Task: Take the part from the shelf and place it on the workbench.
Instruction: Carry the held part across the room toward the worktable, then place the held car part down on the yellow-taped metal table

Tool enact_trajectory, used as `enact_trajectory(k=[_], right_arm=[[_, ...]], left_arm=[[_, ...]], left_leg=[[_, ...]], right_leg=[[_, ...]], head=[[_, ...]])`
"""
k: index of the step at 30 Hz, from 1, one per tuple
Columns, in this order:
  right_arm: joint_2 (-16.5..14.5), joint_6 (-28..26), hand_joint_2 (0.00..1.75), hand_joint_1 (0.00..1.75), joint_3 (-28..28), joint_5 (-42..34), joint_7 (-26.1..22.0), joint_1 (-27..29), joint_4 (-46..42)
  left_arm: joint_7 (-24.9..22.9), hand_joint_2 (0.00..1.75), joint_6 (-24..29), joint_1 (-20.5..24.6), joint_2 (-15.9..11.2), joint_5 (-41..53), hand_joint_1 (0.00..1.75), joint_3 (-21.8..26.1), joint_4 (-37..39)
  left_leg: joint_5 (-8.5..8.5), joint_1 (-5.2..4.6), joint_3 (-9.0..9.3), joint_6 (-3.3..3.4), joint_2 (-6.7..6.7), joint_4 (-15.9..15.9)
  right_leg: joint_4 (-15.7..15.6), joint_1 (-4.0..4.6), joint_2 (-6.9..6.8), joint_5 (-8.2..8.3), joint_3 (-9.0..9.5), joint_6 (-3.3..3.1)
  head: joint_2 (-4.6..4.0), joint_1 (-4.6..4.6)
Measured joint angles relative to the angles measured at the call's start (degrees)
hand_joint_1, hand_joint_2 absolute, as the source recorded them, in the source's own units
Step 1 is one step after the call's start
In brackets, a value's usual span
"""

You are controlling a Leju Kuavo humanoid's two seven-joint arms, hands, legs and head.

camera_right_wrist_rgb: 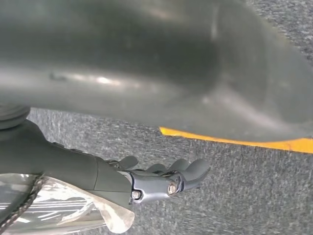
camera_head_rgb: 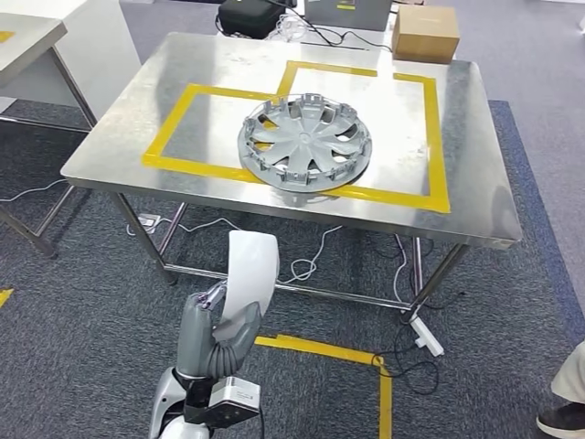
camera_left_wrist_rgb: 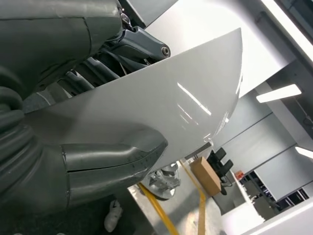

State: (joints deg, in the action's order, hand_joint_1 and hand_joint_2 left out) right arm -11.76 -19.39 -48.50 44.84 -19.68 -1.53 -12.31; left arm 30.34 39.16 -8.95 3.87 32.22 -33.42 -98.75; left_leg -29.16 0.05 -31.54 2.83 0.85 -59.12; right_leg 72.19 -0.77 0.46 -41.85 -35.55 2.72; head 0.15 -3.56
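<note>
My left hand (camera_head_rgb: 215, 337) grips a white, glossy curved part (camera_head_rgb: 252, 265) and holds it upright, well above the carpet in front of the steel workbench (camera_head_rgb: 462, 119). In the left wrist view the thumb (camera_left_wrist_rgb: 110, 159) presses on one face of the part (camera_left_wrist_rgb: 177, 112) and the darker fingers lie behind it. A grey wheel cover (camera_head_rgb: 304, 139) lies on the workbench inside a yellow tape outline. My right hand (camera_right_wrist_rgb: 162, 178) hangs above the grey carpet with its fingers stretched out and nothing in them.
A cardboard box (camera_head_rgb: 425, 33) stands at the workbench's far right corner, and a black bag (camera_head_rgb: 246, 16) sits behind the far edge. Cables trail under the bench. Another table (camera_head_rgb: 27, 37) is at the far left. A person's shoe (camera_head_rgb: 562, 416) is at the lower right.
</note>
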Motion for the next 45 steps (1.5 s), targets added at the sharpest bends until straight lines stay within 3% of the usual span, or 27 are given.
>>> enact_trajectory(k=[1,3,5,7,9,11,13,15,16,19,20,22,24,26,28,29,30,31,34,35,36,39,41,43,45], right_arm=[[0.0,0.0,0.0,0.0,-0.03,-0.01,0.01,0.13,0.0],[0.0,0.0,0.0,0.0,-0.07,0.0,0.01,0.27,0.0],[0.0,-0.01,0.0,0.0,-0.09,0.02,0.02,0.28,-0.01],[-0.01,-0.03,0.0,0.0,-0.09,0.06,0.03,0.26,-0.02],[-0.04,-0.04,0.0,0.0,-0.1,0.08,0.03,0.27,-0.02],[-0.07,-0.03,0.0,0.0,-0.1,0.1,0.03,0.23,-0.02],[-0.07,-0.01,0.0,0.0,-0.09,0.11,0.03,0.28,-0.02],[-0.07,0.05,0.0,0.0,-0.1,0.12,0.02,0.46,-0.02],[-0.07,0.13,0.0,0.0,-0.1,0.12,0.01,0.52,-0.02],[-0.07,0.4,0.0,0.0,-0.11,0.11,-0.03,0.6,0.02],[-0.05,0.46,0.0,0.0,-0.14,0.09,-0.05,0.57,0.03],[-0.03,0.64,0.0,0.0,-0.19,0.02,-0.1,0.3,0.02],[-0.02,0.94,0.0,0.0,-0.26,-0.01,-0.13,-0.1,-0.01],[-0.02,1.21,0.0,0.0,-0.44,-0.03,-0.14,-0.38,-0.02],[-0.02,1.37,0.0,0.0,-0.65,-0.07,-0.11,-0.34,-0.02],[-0.02,1.4,0.0,0.0,-0.74,-0.08,-0.09,-0.25,-0.02],[-0.01,1.42,0.0,0.0,-0.85,-0.08,-0.07,-0.14,-0.02],[-0.01,1.42,0.0,0.0,-0.96,-0.08,-0.04,-0.05,-0.02],[0.02,1.44,0.0,0.0,-1.21,-0.07,-0.03,0.15,-0.02],[0.03,1.5,0.0,0.0,-1.25,-0.07,-0.02,0.18,-0.02],[0.04,1.59,0.0,0.0,-1.29,-0.03,-0.01,0.2,-0.02],[0.03,2.04,0.0,0.0,-1.33,0.14,0.03,0.19,-0.02],[0.03,2.27,0.0,0.0,-1.34,0.28,0.03,0.09,-0.02],[0.04,2.35,0.0,0.0,-1.34,0.43,0.03,0.0,-0.02],[0.04,2.64,0.0,0.0,-1.35,0.83,0.02,0.04,-0.02]], left_arm=[[0.0,1.75,-0.01,0.01,0.01,0.0,1.75,0.0,0.0],[0.01,1.75,-0.02,0.03,0.02,0.0,1.75,-0.02,0.01],[0.04,1.75,0.0,0.09,0.1,-0.02,1.75,-0.06,0.03],[0.1,1.75,0.03,0.17,0.25,-0.03,1.75,-0.12,0.05],[0.15,1.75,0.07,0.27,0.37,-0.02,1.75,-0.19,0.07],[0.2,1.75,0.09,0.34,0.38,-0.02,1.75,-0.21,0.07],[0.22,1.75,0.1,0.31,0.34,-0.02,1.75,-0.22,0.11],[0.23,1.75,0.12,0.26,0.3,-0.02,1.75,-0.21,0.21],[0.25,1.75,0.15,0.26,0.27,-0.02,1.75,-0.2,0.25],[0.43,1.75,0.27,0.27,0.07,-0.08,1.75,-0.2,0.43],[0.5,1.75,0.28,0.29,0.02,-0.12,1.75,-0.21,0.51],[0.59,1.75,0.27,0.53,0.04,-0.21,1.75,-0.2,0.64],[0.61,1.75,0.16,0.89,0.19,-0.23,1.75,-0.2,0.69],[0.61,1.75,-0.03,1.29,0.33,-0.29,1.75,-0.22,0.82],[0.61,1.75,-0.2,1.65,0.4,-0.33,1.75,-0.22,1.04],[0.61,1.75,-0.27,1.75,0.41,-0.34,1.75,-0.22,1.18],[0.61,1.75,-0.31,1.79,0.43,-0.34,1.75,-0.21,1.32],[0.61,1.75,-0.34,1.81,0.44,-0.35,1.75,-0.21,1.46],[0.61,1.75,-0.35,1.97,0.45,-0.35,1.75,-0.19,1.75],[0.61,1.75,-0.35,2.04,0.46,-0.34,1.75,-0.17,1.83],[0.62,1.75,-0.35,2.09,0.46,-0.29,1.75,-0.16,1.9],[0.73,1.75,-0.17,2.25,0.45,0.64,1.75,-0.12,1.97],[0.87,1.75,0.08,2.44,0.34,1.55,1.75,-0.09,1.98],[0.95,1.75,0.24,2.57,0.2,2.11,1.75,-0.04,2.08],[1.11,1.75,0.32,2.67,0.07,5.02,1.75,0.15,2.2]], left_leg=[[-0.74,-0.02,0.97,-0.07,0.05,0.01],[-2.2,-0.12,2.63,-0.36,0.07,-0.02],[-3.34,-0.29,3.83,-0.99,0.15,0.07],[-3.41,-0.4,4.56,-1.71,0.23,-0.39],[-3.21,-0.36,3.82,-2.27,0.0,-2.94],[-4.71,-0.14,0.47,-2.9,-0.3,-8.3],[-7.81,0.11,-4.0,-3.36,-0.4,-13.74],[-9.1,0.17,-6.5,-3.39,-0.44,-14.45],[-7.99,0.16,-6.73,-3.26,-0.45,-12.46],[0.54,-0.2,-6.64,-2.44,-0.6,-4.96],[2.48,-0.41,-6.6,-2.07,-0.69,-3.82],[2.82,-0.65,-5.96,-1.29,-0.7,-2.72],[2.45,-0.44,-4.58,-0.63,-0.59,-1.48],[1.81,-0.24,-2.87,-0.06,-0.61,-0.28],[0.72,-0.28,-1.41,0.31,-0.54,0.06],[0.07,-0.34,-0.65,0.38,-0.46,0.08],[-0.63,-0.42,0.25,0.39,-0.37,0.08],[-1.37,-0.49,1.23,0.37,-0.3,0.08],[-3.62,-0.73,3.8,0.05,-0.27,0.13],[-4.19,-0.76,4.19,-0.23,-0.24,0.27],[-4.48,-0.77,4.53,-0.55,-0.21,0.32],[-3.73,-0.79,4.42,-1.54,-0.21,-1.46],[-3.29,-0.63,1.42,-2.24,-0.31,-6.86],[-5.91,-0.15,-2.91,-3.0,-0.38,-12.76],[-9.11,0.34,-5.73,-3.58,-0.42,-14.37]], right_leg=[[-2.56,0.07,-0.01,1.63,-0.3,-0.08],[-9.0,0.26,-0.09,8.07,0.31,-0.54],[-12.14,0.46,-0.18,11.59,1.19,-1.16],[-12.62,0.39,-0.11,11.72,2.22,-1.84],[-13.16,0.11,-0.05,12.09,3.51,-2.38],[-13.35,-0.05,-0.08,11.58,4.62,-2.58],[-13.36,-0.08,-0.04,10.54,5.56,-2.56],[-13.36,-0.09,0.03,9.23,6.99,-2.46],[-13.36,-0.09,0.07,8.51,7.94,-2.41],[-13.56,-0.07,0.05,6.4,10.17,-1.88],[-13.93,-0.07,0.0,5.97,10.55,-1.53],[-14.05,-0.06,-0.08,6.45,11.13,-0.61],[-10.58,-0.04,-0.12,8.4,9.37,0.08],[-3.97,0.0,-0.14,8.82,4.5,0.43],[0.87,0.04,-0.15,5.8,-0.46,0.54],[1.66,0.05,-0.15,4.14,-2.27,0.51],[1.09,0.09,-0.15,3.5,-3.41,0.4],[-0.77,0.15,-0.15,4.22,-3.86,0.24],[-9.72,0.57,-0.21,12.76,-2.98,-0.79],[-11.4,0.76,-0.24,14.84,-2.56,-1.18],[-12.0,0.9,-0.23,15.56,-2.31,-1.52],[-13.13,0.61,-0.17,15.04,-0.49,-2.42],[-13.96,0.18,-0.15,14.51,1.23,-2.79],[-14.25,0.04,-0.13,13.56,2.68,-2.94],[-14.26,-0.09,0.03,12.33,4.28,-2.86]], head=[[0.0,0.02],[0.0,0.03],[0.0,0.05],[0.0,0.03],[0.0,-0.1],[0.0,-0.25],[0.0,-0.31],[0.0,-0.31],[0.0,-0.31],[0.0,-0.08],[0.0,0.02],[0.0,0.13],[0.0,0.21],[0.0,0.29],[0.0,0.34],[0.0,0.33],[0.0,0.36],[0.0,0.36],[0.0,0.3],[0.0,0.25],[0.0,0.2],[0.01,0.13],[0.01,-0.11],[0.01,-0.31],[0.0,-0.3]])
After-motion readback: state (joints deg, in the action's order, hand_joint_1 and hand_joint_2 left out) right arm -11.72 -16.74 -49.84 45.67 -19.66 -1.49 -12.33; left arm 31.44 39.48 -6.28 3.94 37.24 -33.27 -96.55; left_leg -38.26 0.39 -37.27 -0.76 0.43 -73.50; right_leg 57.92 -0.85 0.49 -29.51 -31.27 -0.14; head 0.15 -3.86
